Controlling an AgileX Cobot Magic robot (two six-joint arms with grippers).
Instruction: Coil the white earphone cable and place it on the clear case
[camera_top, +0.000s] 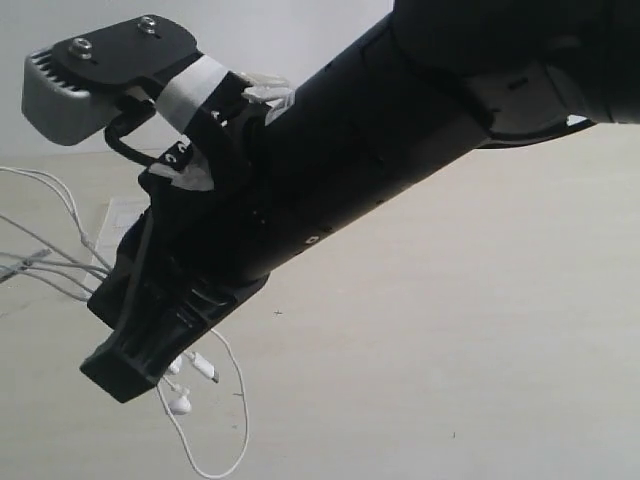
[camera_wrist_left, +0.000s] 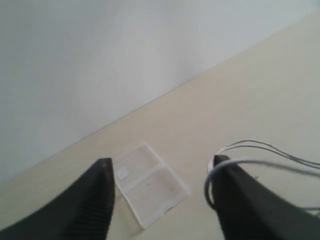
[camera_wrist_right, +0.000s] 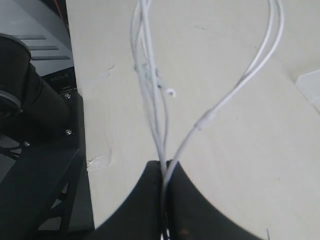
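The white earphone cable (camera_wrist_right: 205, 120) runs in several strands over the beige table into my right gripper (camera_wrist_right: 165, 166), which is shut on it. In the exterior view that gripper (camera_top: 122, 372) hangs at the lower left, with two earbuds (camera_top: 180, 402) and a loop of cable (camera_top: 238, 405) dangling beneath it. My left gripper (camera_wrist_left: 161, 162) is open. A loop of cable (camera_wrist_left: 208, 184) is hooked over one of its fingers (camera_wrist_left: 240, 200), with strands trailing away from it. The clear case (camera_wrist_left: 150, 184) lies flat on the table below the gap between the fingers, its white label showing. In the exterior view the case (camera_top: 120, 215) is mostly hidden behind the arm.
The right arm (camera_top: 380, 150) crosses most of the exterior view and hides much of the table. In the right wrist view the table edge (camera_wrist_right: 80, 115) borders a black arm base (camera_wrist_right: 30, 105). A pale wall (camera_wrist_left: 100, 60) rises behind the table.
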